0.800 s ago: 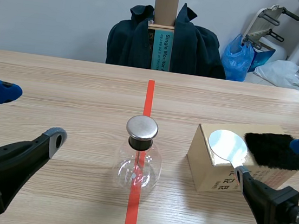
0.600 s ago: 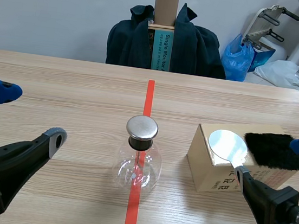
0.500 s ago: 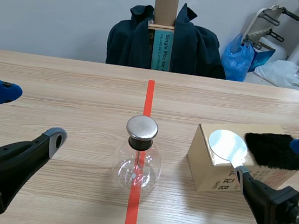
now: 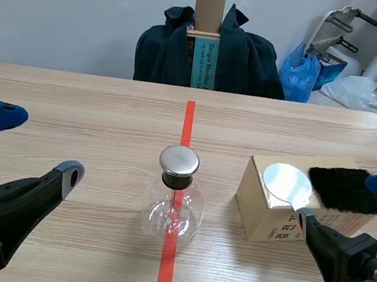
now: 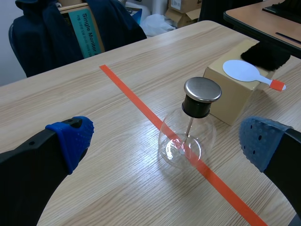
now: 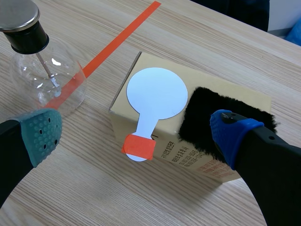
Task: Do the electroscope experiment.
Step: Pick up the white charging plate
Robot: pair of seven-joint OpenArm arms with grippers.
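Electroscope flask (image 4: 173, 211), metal-capped, thin rod (image 5: 186, 132) inside, on red tape (image 4: 188, 124)

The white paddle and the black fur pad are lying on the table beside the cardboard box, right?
Not quite. The white paddle and the black fur pad lie on top of the cardboard box, not on the table beside it. The right wrist view shows this.

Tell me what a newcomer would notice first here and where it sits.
A round glass flask with a metal cap stands on the red tape line mid-table. Right of it, a cardboard box carries a white paddle and a black fur pad. The left gripper and right gripper flank them, open.
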